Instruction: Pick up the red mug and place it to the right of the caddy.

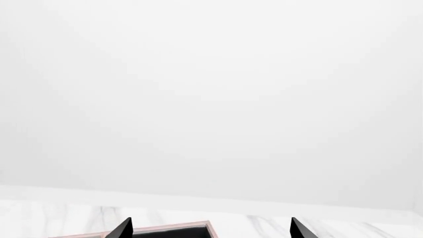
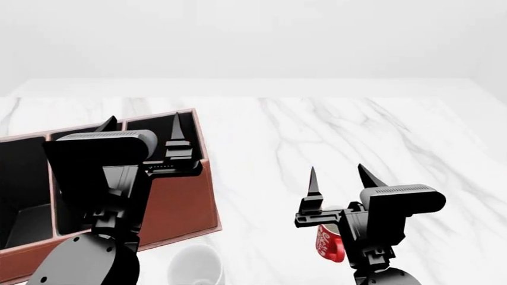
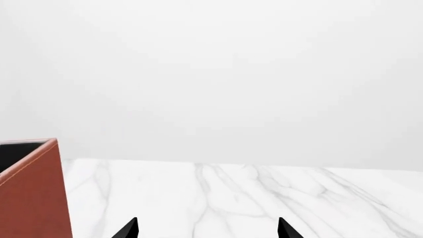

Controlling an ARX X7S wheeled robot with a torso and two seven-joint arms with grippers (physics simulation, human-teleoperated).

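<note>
The red mug point(image 2: 326, 242) with white print lies low in the head view, mostly hidden behind my right arm. My right gripper point(image 2: 342, 178) is open and empty, raised above the mug with its tips pointing up and away. The caddy point(image 2: 184, 196), a reddish-brown box with black-lined compartments, stands at the left; its corner shows in the right wrist view point(image 3: 36, 193) and its rim in the left wrist view point(image 1: 178, 228). My left gripper point(image 2: 142, 126) is open and empty over the caddy's right end. In both wrist views only the fingertips point(image 1: 122, 229) point(image 3: 129, 229) show.
A plain white mug point(image 2: 196, 267) stands at the near edge, just in front of the caddy's right front corner. The white marble table point(image 2: 357, 136) stretches away to the right and back. A pale wall lies beyond it.
</note>
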